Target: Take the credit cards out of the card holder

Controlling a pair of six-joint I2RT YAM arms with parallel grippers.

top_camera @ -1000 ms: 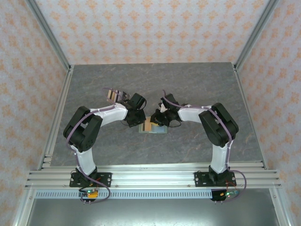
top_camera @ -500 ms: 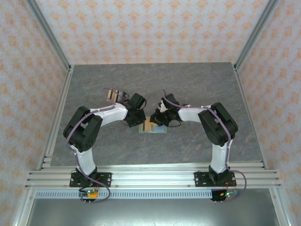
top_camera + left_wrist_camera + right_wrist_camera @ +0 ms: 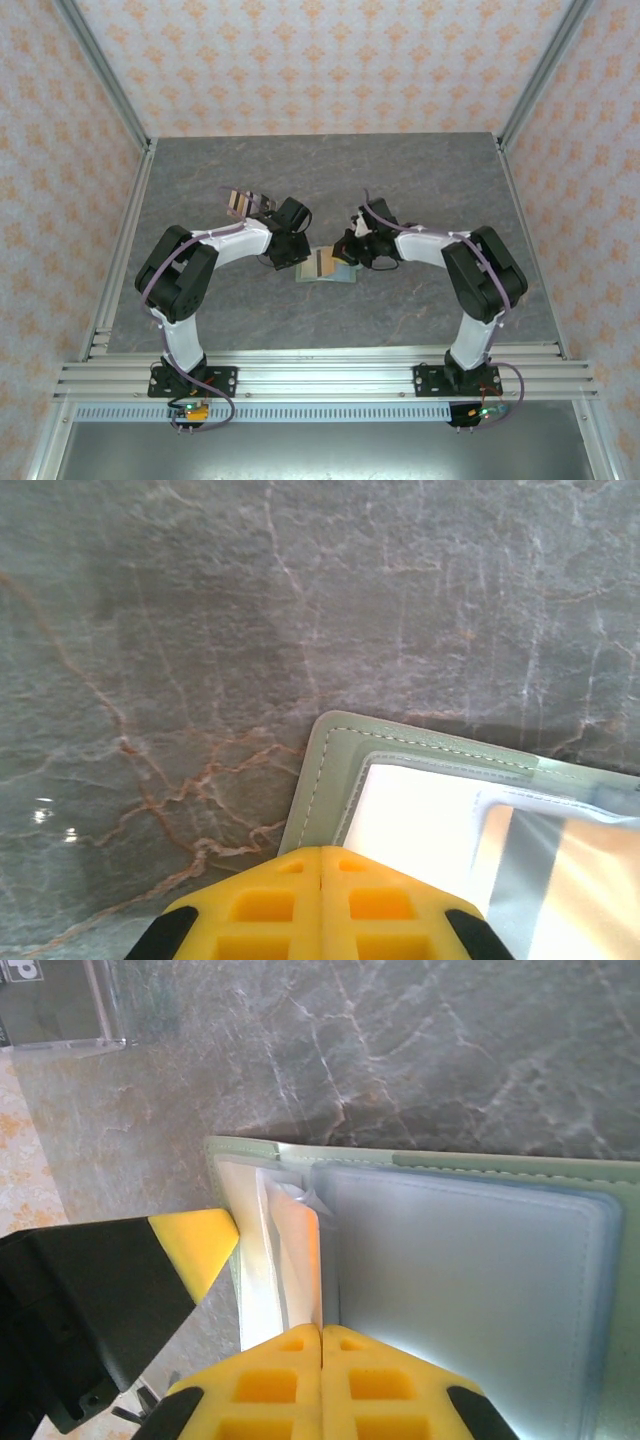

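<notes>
The sage-green card holder (image 3: 342, 277) lies open on the table between both arms. Tan and dark credit cards (image 3: 318, 265) show in its left half. My left gripper (image 3: 300, 262) is shut, and its yellow tips (image 3: 322, 858) rest by the holder's (image 3: 325, 780) far left corner beside a white pocket and a tan card (image 3: 590, 880). My right gripper (image 3: 322, 1332) is shut at the fold, with the edge of a pale, orange-lit card (image 3: 300, 1250) running into the seam of its fingertips. The holder's right half (image 3: 460, 1260) is pale grey. The left gripper's yellow tip (image 3: 195, 1245) sits at the holder's left edge.
Several loose cards (image 3: 240, 200) lie fanned behind the left arm, and a clear plastic piece (image 3: 60, 1005) shows at that side. Metal frame rails (image 3: 125, 250) and patterned walls close in the grey stone table (image 3: 430, 190). Open table lies behind and to the right.
The right gripper has closed, and the right arm has shifted a little to the right, away from the holder's middle. The left arm has stayed put.
</notes>
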